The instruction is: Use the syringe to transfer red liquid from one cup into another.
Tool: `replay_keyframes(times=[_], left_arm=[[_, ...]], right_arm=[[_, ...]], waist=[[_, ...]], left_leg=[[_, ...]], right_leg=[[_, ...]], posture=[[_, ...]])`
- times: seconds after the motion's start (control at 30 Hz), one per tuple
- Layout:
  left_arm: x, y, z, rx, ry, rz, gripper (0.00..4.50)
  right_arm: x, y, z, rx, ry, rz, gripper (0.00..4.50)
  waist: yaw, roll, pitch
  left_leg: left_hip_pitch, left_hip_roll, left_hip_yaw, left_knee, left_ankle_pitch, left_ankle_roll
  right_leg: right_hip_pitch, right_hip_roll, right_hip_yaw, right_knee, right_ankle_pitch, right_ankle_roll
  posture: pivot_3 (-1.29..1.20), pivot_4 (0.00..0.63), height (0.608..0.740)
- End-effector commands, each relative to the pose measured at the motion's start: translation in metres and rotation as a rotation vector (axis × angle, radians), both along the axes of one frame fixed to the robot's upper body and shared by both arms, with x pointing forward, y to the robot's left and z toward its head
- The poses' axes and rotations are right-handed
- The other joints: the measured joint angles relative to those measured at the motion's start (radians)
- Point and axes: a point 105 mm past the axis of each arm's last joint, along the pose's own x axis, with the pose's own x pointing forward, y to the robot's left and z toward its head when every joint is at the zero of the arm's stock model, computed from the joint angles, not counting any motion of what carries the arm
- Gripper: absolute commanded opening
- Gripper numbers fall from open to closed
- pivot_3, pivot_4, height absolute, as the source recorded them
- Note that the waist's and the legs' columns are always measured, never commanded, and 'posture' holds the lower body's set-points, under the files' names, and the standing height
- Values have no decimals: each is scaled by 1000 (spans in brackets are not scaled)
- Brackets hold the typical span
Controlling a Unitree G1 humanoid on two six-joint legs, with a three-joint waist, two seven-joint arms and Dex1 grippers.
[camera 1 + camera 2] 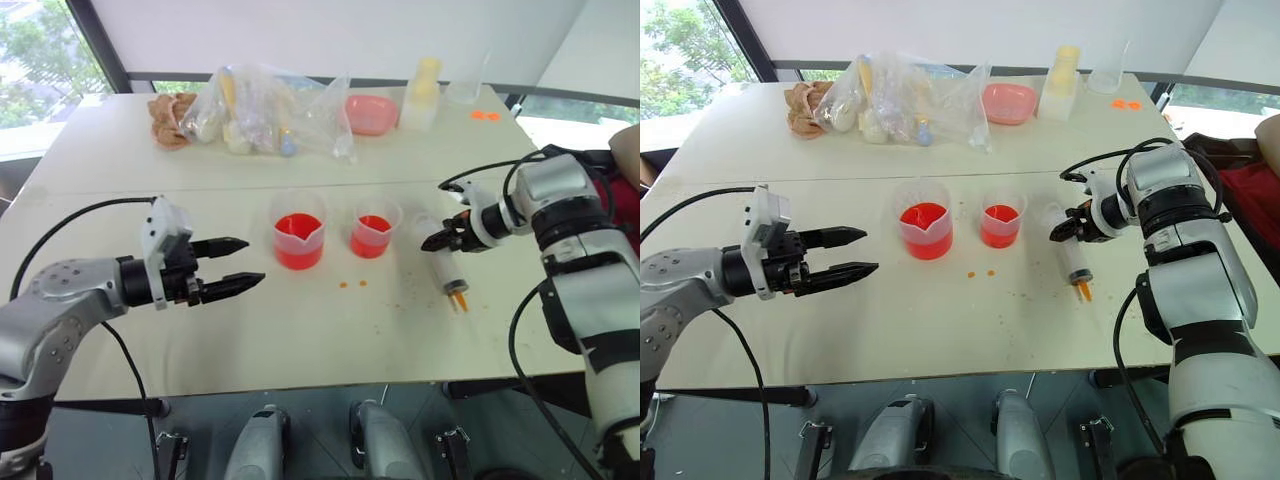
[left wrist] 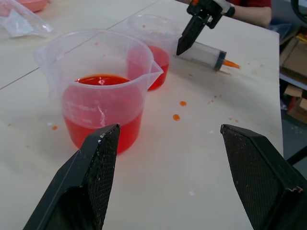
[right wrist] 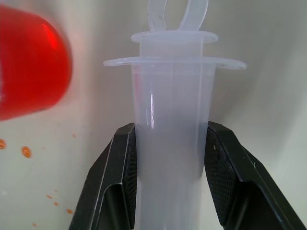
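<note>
The clear syringe (image 1: 447,272) lies on the white table, its orange tip toward the near edge, right of both cups. My right gripper (image 1: 440,240) is shut on its barrel (image 3: 170,143) just below the flange, one finger on each side. The larger spouted cup (image 1: 298,232) stands mid-table, about half full of red liquid (image 2: 103,127). The smaller plain cup (image 1: 374,228) just to its right also holds red liquid. My left gripper (image 1: 252,262) hovers open to the left of the larger cup, pointing at it, with nothing between its fingers (image 2: 96,163).
Orange drops (image 1: 352,284) dot the table in front of the cups. At the back lie a clear bag of items (image 1: 265,110), a pink dish (image 1: 368,113), a pale bottle (image 1: 420,95) and an empty clear cup (image 1: 465,80). A person's arm (image 1: 628,150) shows at the far right.
</note>
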Motion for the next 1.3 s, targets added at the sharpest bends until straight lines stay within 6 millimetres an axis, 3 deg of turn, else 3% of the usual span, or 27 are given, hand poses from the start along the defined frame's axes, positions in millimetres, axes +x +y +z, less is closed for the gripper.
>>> replay_keyframes(times=[0.03, 0.1, 0.2, 0.3, 0.37, 0.5, 0.67, 0.8, 1.0, 1.13, 1.3], left_arm=[[10, 29, 25, -15, -81, 96, 3527], [15, 39, 29, -22, -81, 121, 3527], [24, 47, 29, -4, -74, 136, 3527], [38, 52, 33, -6, -106, 166, 3527], [47, 51, 39, -22, -134, 180, 3527], [52, 43, 53, -25, -169, 166, 3527], [50, 41, 74, -64, -198, 156, 3527], [47, 34, 87, -73, -231, 133, 3527], [55, 15, 120, -139, -352, 112, 3527], [64, 4, 124, -150, -390, 96, 3527], [70, -3, 124, -152, -403, 64, 3527]], right_arm=[[24, 17, 145, -10, -633, 140, 1403], [19, 35, 192, -70, -913, 237, 1403], [1, 75, 228, 46, -1160, 312, 1403], [-24, 119, 242, 244, -1357, 393, 1403], [-38, 142, 241, 452, -1359, 395, 1403], [-47, 174, 212, 617, -1331, 353, 1403], [-62, 204, 161, 593, -1305, 450, 1403], [-61, 211, 131, 546, -1269, 472, 1403], [-57, 227, 106, 487, -1275, 483, 1403], [-56, 242, 91, 453, -1298, 494, 1403], [-48, 242, 83, 400, -1328, 471, 1403]], waist=[[-1, 2, 2], [-1, 2, 2], [-1, -2, -1], [-3, -5, -2], [0, -4, -2], [10, -5, -2], [3, -5, -3], [-5, -5, -2], [-1, -5, -2], [-3, -5, -2], [-1, -5, -2]], left_leg=[[-1, 0, 2, 0, 0, 0], [-2, -1, 3, 0, 0, -1], [0, 3, 1, -3, 0, -1], [1, 6, 0, -3, 0, -1], [1, 6, 0, -1, 1, -2], [-1, 6, -1, 0, 2, -4], [-1, 4, -1, 0, 2, -4], [0, 4, 0, 0, 2, -4], [0, 6, -2, 0, 2, -4], [1, 6, -1, 0, 3, -4], [1, 6, -2, 0, 3, -5]], right_leg=[[-3, 0, 2, 3, 0, 1], [-8, -1, 3, 8, 0, 1], [-8, 4, 2, 9, 0, 1], [-6, 7, 2, 9, 1, 0], [-6, 7, 2, 10, 2, -2], [-7, 7, 2, 11, 3, -3], [-5, 5, 3, 10, 3, -2], [-7, 5, 3, 11, 3, -2], [-6, 8, 2, 12, 3, -2], [-6, 9, 3, 12, 3, -2], [-6, 9, 3, 12, 3, -2]], posture=[[0, 150, 740], [0, 150, 740], [0, 150, 740], [0, 150, 740], [0, 150, 740], [0, 150, 740], [0, 150, 740], [0, 150, 740], [0, 150, 740], [0, 150, 740], [0, 150, 740]])
